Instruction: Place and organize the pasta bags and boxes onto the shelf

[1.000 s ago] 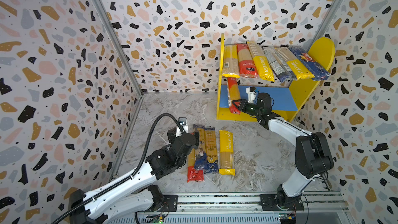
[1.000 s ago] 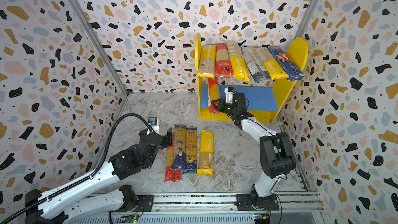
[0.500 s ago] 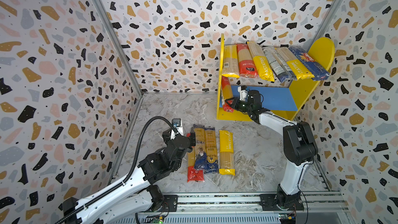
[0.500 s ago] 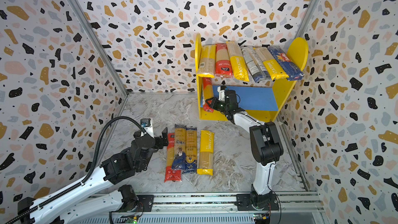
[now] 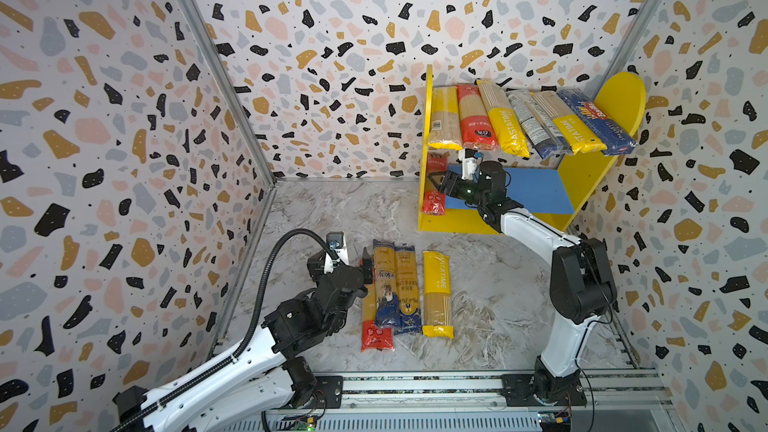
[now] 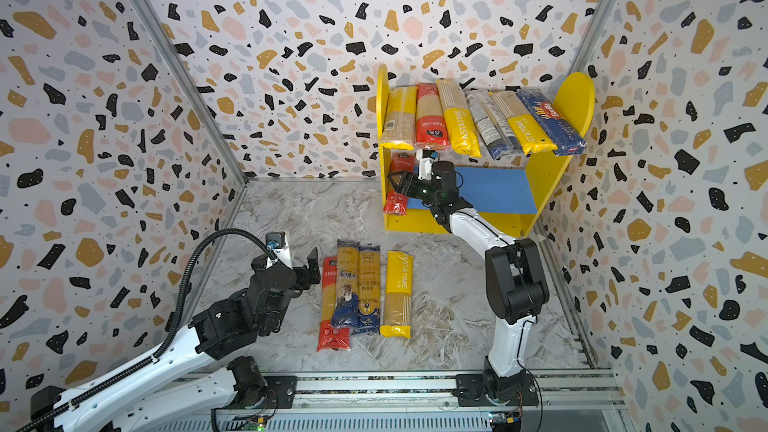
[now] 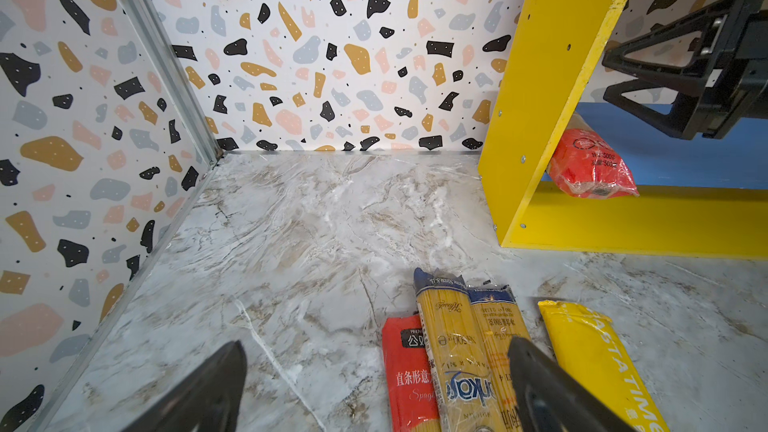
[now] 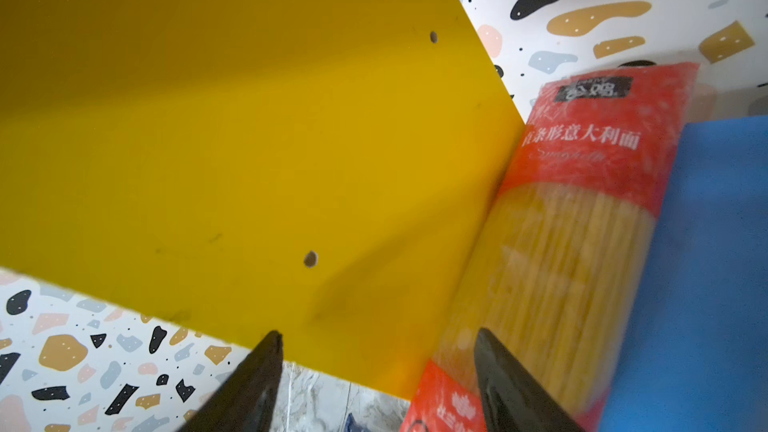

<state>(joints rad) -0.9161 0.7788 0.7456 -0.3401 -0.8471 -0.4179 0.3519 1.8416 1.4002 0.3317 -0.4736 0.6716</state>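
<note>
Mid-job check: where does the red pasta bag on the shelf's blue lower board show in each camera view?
In a top view: red pasta bag at the blue board's left end, right of centre.
In a top view: red pasta bag, same spot.
Left wrist: red pasta bag poking out behind the yellow side panel.
Right wrist: red pasta bag lying between yellow side panel and blue board.
Shared landmark: the yellow side panel.
</note>
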